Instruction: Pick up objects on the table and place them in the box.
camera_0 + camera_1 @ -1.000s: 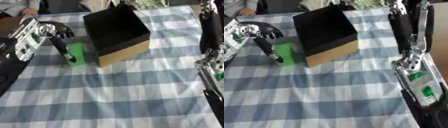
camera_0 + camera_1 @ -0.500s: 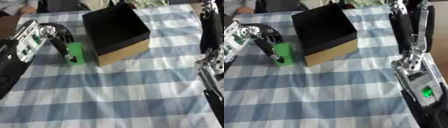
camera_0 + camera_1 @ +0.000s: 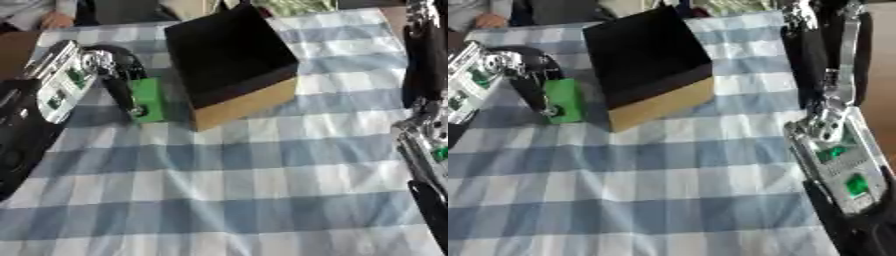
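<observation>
Left hand [image 3: 118,75] curled around small green rectangular block [image 3: 147,98] near tabletop's left edge, just beside open black-lined cardboard box [image 3: 229,57]. Best lifted clear above box rim before releasing inside.

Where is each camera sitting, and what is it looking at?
Left eye view: sits in the robot's head and looks down at the blue-and-white checked tablecloth; the left hand touches a green rectangular block beside the open black-lined cardboard box.
Right eye view: same head, set slightly to the right, looking down too; the silver-and-black right arm shows more fully along the right edge.
Both share the cloth, block, box and left hand.
</observation>
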Controlling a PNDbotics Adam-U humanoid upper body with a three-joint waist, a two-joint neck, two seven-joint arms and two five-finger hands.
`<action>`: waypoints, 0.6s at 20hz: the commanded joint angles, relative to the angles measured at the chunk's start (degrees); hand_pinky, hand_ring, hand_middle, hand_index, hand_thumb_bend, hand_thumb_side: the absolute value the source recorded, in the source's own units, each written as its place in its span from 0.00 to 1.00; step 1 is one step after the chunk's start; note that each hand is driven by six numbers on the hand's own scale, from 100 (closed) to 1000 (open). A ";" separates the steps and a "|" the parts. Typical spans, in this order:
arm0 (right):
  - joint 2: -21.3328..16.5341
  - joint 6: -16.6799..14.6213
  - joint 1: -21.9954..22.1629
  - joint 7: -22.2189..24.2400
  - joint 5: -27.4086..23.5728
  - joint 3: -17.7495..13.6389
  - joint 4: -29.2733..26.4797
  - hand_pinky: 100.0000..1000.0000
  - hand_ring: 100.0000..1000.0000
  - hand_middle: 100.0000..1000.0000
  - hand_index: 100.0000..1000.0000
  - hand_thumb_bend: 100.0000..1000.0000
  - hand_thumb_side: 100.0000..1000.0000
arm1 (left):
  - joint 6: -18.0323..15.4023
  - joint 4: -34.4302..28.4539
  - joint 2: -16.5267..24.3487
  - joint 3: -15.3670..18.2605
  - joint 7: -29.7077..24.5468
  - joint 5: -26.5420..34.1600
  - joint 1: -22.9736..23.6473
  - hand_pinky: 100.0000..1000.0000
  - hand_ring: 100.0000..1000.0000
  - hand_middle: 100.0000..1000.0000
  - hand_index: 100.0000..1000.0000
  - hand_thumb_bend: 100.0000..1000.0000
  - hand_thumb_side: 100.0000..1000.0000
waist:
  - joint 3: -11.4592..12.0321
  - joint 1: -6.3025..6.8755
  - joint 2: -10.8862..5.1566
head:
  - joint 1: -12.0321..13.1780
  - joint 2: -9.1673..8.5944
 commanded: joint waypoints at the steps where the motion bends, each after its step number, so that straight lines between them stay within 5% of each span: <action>1: -0.61 0.16 -0.70 -0.15 -0.26 -0.39 -0.87 0.85 0.73 0.64 0.79 0.00 0.58 | 7.06 -2.88 1.43 1.12 -5.75 1.21 -1.68 0.78 0.69 0.52 0.64 0.04 0.00 | 0.07 -0.15 -1.14 | 0.05 -0.34; 12: -0.82 0.24 -0.56 -0.16 -0.28 -0.32 -0.87 0.85 0.73 0.64 0.79 0.00 0.58 | 8.41 -7.71 4.05 2.68 -5.11 1.35 -3.63 0.78 0.68 0.51 0.63 0.00 0.00 | 0.30 0.09 -1.41 | -0.42 -0.27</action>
